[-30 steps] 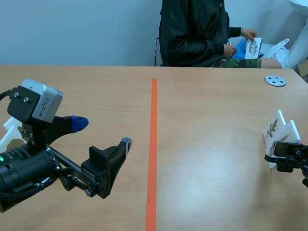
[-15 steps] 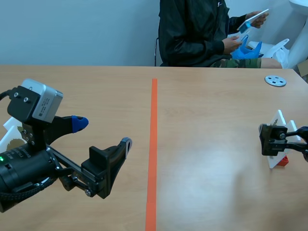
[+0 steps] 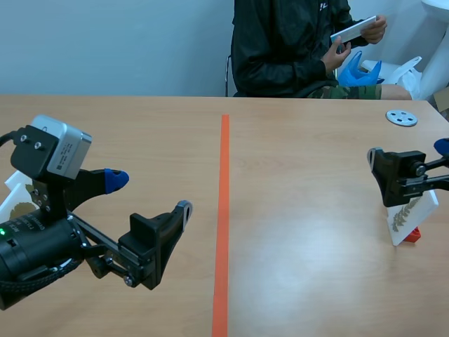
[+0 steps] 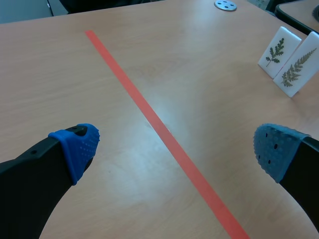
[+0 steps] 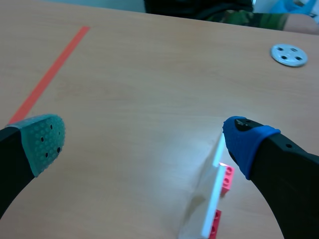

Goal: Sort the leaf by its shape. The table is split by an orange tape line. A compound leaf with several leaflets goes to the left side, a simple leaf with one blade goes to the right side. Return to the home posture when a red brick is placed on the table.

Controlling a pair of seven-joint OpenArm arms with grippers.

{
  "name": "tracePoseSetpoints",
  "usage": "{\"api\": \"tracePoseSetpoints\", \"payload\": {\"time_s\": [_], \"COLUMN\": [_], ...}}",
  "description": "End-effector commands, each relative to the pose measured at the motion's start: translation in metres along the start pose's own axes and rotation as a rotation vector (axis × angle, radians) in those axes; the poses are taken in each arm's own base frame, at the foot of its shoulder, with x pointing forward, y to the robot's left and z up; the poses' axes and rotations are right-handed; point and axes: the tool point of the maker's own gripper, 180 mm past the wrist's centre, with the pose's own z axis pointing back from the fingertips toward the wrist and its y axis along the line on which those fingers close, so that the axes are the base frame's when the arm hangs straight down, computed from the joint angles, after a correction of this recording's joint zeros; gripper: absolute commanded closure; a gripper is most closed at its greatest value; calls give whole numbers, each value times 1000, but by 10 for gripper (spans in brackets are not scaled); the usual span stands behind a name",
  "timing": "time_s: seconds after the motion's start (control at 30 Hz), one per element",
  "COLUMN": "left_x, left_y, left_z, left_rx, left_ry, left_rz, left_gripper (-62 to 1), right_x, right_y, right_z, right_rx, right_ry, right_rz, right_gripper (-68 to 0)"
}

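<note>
Light wooden tabletop (image 3: 302, 161) before a pale blue wall (image 3: 105, 42), divided near to far by an orange tape line (image 3: 224, 210).

- Leaf cards (image 4: 298, 65): two, white, upright, just beside each other, each bearing a green frond of many leaflets. Both stand on the right side of the tape line, near the right edge. In the scene view only one shows clearly, under the right gripper, on a small red stand (image 3: 414, 235). In the right wrist view it appears edge-on, ahead of the gripper and nearer its blue-padded finger.
- Left gripper (image 3: 149, 192): low over the left half, released, fingers wide apart, nothing between them.
- Right gripper (image 3: 408, 150): raised above the leaf cards, released, fingers wide apart, touching neither card.
- White card (image 3: 12, 193): left edge of the tabletop, mostly hidden behind the left arm; its leaf cannot be made out.
- Grey disc (image 3: 401, 118): with holes, flat, far right.
- Person (image 3: 280, 49): seated across the tabletop in a black jacket, hands holding a flat white item (image 3: 354, 29).
</note>
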Motion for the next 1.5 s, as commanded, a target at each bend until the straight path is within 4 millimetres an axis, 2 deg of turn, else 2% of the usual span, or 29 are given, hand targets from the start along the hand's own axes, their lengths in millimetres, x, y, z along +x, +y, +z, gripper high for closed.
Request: {"api": "tracePoseSetpoints", "payload": {"time_s": [0.0,0.2,0.43,0.53,0.63,0.7,1.03,1.2,1.47], "left_x": [7,7,7,7,7,7,7,7,7], "left_y": [-1,-1,-1,-1,-1,-1,-1,-1,-1], "left_z": [1,1,1,1,1,1,1,1,1], "left_rx": [-2,-2,-2,-2,-2,-2,-2,-2,-2], "left_ry": [-26,-27,-26,-26,-26,-26,-26,-26,-26], "left_rz": [3,4,4,4,4,4,4,4,4], "left_gripper": [-623,-623,-623,-623,-623,-623,-623,-623,-623], "right_x": [8,14,3,0,6,12,2,4,5], "right_y": [6,52,111,135,160,164,164,175,178], "right_z": [2,0,0,6,19,21,22,28,40], "right_rx": [32,203,406,506,649,667,668,666,535], "right_ry": [-12,10,56,57,12,-20,32,45,57], "right_rz": [19,73,139,125,104,94,107,111,114], "right_gripper": [-679,-679,-679,-679,-679,-679,-679,-679,-679]}}
